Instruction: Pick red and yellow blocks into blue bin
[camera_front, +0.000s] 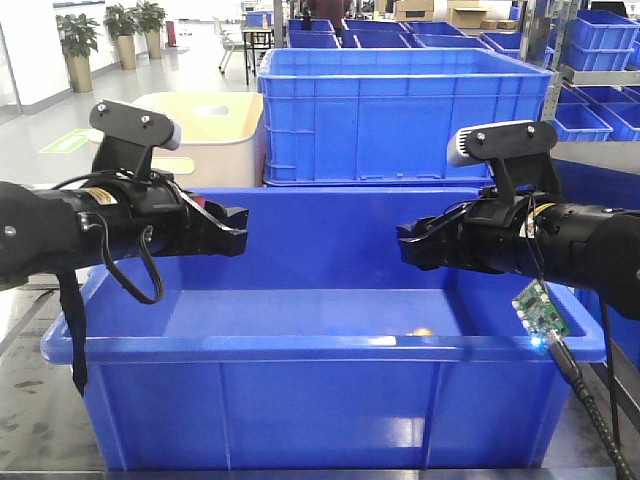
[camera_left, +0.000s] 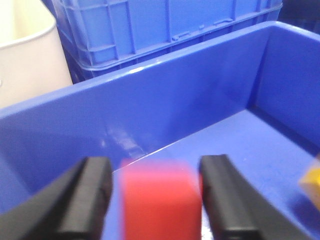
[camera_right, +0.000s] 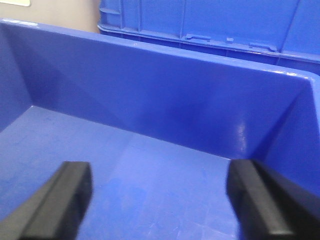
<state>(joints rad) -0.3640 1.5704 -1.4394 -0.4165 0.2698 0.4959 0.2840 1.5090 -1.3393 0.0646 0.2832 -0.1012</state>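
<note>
The red cube (camera_left: 159, 200) shows blurred between the fingers of my left gripper (camera_left: 156, 172). A strip of blue shows between it and the left finger (camera_left: 85, 200), so the jaws stand open around it. It is over the floor of the blue bin (camera_front: 300, 348). The yellow brick (camera_left: 312, 182) is falling into the bin at the right, also seen as a small yellow spot (camera_front: 422, 331) behind the near rim. My left gripper (camera_front: 240, 225) and right gripper (camera_front: 405, 240) hover over the bin, facing each other. The right gripper (camera_right: 160, 175) is open and empty.
Behind the bin stands a taller ribbed blue crate (camera_front: 400, 110), and to its left a cream tub (camera_front: 215, 130). A small green circuit board (camera_front: 540, 315) hangs under the right arm by the bin's right rim. More blue bins are stacked at the back right (camera_front: 600, 40).
</note>
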